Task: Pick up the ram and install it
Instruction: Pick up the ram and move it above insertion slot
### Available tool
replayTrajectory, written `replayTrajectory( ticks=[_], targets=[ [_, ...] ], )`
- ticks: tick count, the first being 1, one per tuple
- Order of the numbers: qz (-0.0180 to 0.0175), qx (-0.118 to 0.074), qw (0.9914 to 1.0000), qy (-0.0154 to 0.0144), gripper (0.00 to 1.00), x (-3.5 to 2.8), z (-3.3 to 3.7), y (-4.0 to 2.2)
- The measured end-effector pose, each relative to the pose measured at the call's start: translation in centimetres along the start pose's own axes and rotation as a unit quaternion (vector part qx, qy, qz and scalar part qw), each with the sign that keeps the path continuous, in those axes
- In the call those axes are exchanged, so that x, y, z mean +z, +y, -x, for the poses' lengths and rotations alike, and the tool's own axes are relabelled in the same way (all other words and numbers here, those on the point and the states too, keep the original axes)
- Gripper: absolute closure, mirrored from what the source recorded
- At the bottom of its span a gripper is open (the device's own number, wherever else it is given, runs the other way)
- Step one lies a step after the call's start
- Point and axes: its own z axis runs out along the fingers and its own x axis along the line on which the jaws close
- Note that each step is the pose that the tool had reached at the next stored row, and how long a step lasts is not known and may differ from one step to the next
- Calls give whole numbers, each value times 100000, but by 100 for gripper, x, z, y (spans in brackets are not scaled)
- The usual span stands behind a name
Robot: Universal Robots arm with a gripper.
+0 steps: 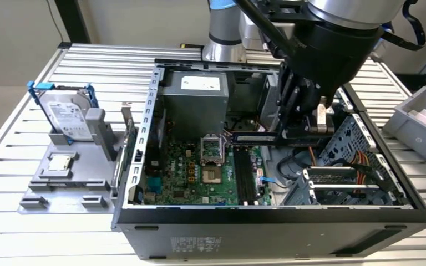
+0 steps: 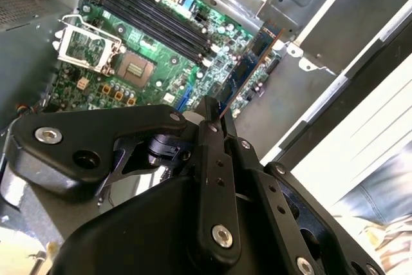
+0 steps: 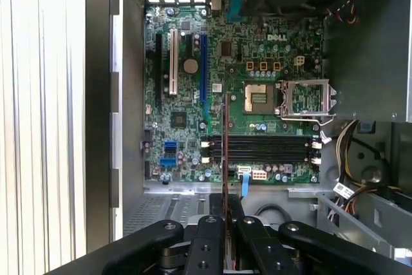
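The end effector [image 2: 209, 113] is showing matt black, hard-looking links, and the bright metal screw heads [image 2: 222, 236] on them are glinting. Clamped in it, the ram [image 2: 248, 69] is looking like a thin dark circuit board, slightly glossy. Beneath the end effector the motherboard [image 3: 187, 120] is gleaming, a green lacquered board, and the case [image 1: 272, 220] around it is showing dull grey sheet metal. Well away from the end effector, the hard drive [image 1: 69, 116] is shining silver in a blue plastic bracket [image 1: 41, 86]. The table [image 1: 13, 166] is reflecting brightly, being ribbed bare metal.
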Motion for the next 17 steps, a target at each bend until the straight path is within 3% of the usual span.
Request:
replayTrajectory(
  ticks=[17],
  targets=[
    [-1,-3,100000,-5,100,-5,2,-171]
  ],
)
